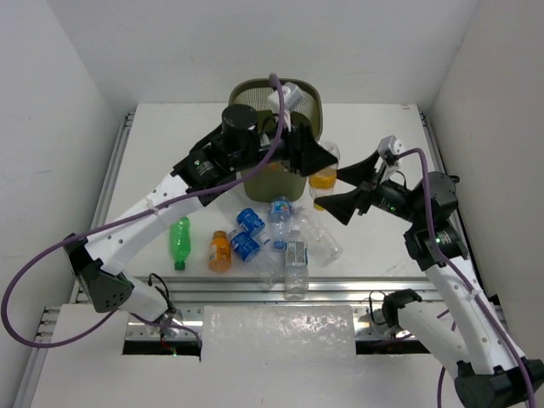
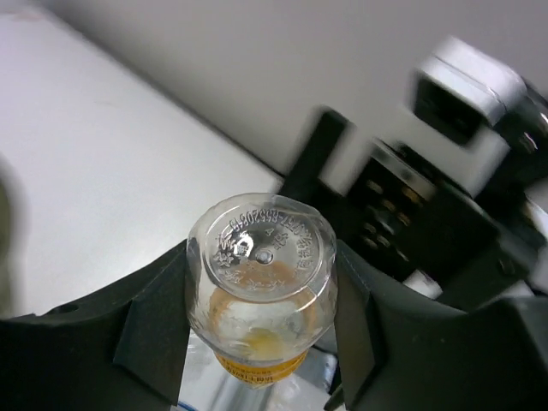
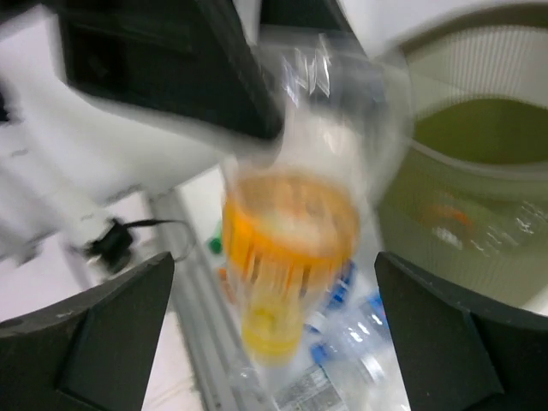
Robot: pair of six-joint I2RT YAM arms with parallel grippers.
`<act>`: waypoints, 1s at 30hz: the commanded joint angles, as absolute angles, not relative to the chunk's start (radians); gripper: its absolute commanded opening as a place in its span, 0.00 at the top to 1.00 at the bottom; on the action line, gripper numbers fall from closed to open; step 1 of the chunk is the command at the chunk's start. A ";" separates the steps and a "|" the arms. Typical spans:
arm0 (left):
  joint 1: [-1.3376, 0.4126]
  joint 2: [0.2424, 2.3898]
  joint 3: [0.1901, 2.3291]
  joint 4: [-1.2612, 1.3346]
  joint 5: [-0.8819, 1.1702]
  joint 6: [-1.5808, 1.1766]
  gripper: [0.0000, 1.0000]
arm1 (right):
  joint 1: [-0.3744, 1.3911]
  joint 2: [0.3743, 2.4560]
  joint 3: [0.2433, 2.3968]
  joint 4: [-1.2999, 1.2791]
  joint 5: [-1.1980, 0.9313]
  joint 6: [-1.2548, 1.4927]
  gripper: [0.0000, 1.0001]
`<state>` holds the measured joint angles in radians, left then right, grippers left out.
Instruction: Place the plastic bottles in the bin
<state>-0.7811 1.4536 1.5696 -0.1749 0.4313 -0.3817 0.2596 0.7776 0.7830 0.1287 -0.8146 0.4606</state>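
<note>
Nearest, loose plastic bottles (image 1: 280,238) lie on the table, not yet binned. Beyond them, right of centre, the right gripper (image 3: 274,342) is spread wide, clear of an orange-labelled bottle (image 2: 261,257). The left gripper (image 2: 261,317) pinches that bottle's sides just right of the bin (image 1: 255,85). This looks like the carrying step. Next it should move slightly left over the rim, then release.
</note>
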 commanded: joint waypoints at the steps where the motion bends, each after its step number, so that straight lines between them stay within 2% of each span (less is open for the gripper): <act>1: -0.778 1.456 1.770 -0.365 -0.094 -0.351 1.00 | 0.265 0.730 0.838 -0.104 -0.517 0.393 0.01; 2: -0.770 1.474 1.819 -0.458 -0.315 -0.348 1.00 | 0.264 0.727 0.845 -0.168 -0.443 0.367 0.01; 4: -0.736 1.526 1.929 -0.508 -0.426 -0.336 1.00 | 0.264 0.739 0.850 -0.333 -0.283 0.353 0.01; 10: -0.542 1.646 2.002 -0.509 -0.356 -0.345 1.00 | 0.264 0.827 0.750 -0.391 -0.255 0.307 0.01; 12: -0.502 1.681 2.020 -0.506 -0.304 -0.348 0.80 | 0.264 0.900 0.724 -0.388 -0.244 0.299 0.02; 13: -0.485 1.712 2.025 -0.503 -0.282 -0.348 0.62 | 0.267 0.932 0.719 -0.382 -0.244 0.301 0.03; 15: -0.480 1.741 2.034 -0.503 -0.246 -0.351 0.43 | 0.273 1.037 0.712 -0.370 -0.265 0.304 0.05; 16: -0.480 1.744 2.033 -0.500 -0.233 -0.354 0.30 | 0.300 1.070 0.707 -0.350 -0.259 0.304 0.07; 18: -0.479 1.740 2.014 -0.491 -0.222 -0.360 0.23 | 0.333 1.161 0.701 -0.325 -0.223 0.293 0.08; 19: -0.480 1.732 2.003 -0.477 -0.210 -0.362 0.09 | 0.354 1.189 0.693 -0.302 -0.210 0.291 0.08; 20: -0.480 1.726 1.988 -0.474 -0.204 -0.362 0.02 | 0.360 1.215 0.687 -0.292 -0.206 0.291 0.09; 25: -0.482 1.640 1.967 -0.521 -0.195 -0.359 0.00 | 0.376 1.324 0.648 -0.262 -0.192 0.299 0.16; 28: -0.482 1.524 1.866 -0.505 -0.175 -0.379 0.00 | 0.377 1.345 0.635 -0.278 -0.139 0.302 0.21; 30: -0.486 1.410 1.749 -0.479 -0.135 -0.400 0.00 | 0.376 1.350 0.630 -0.296 -0.091 0.307 0.35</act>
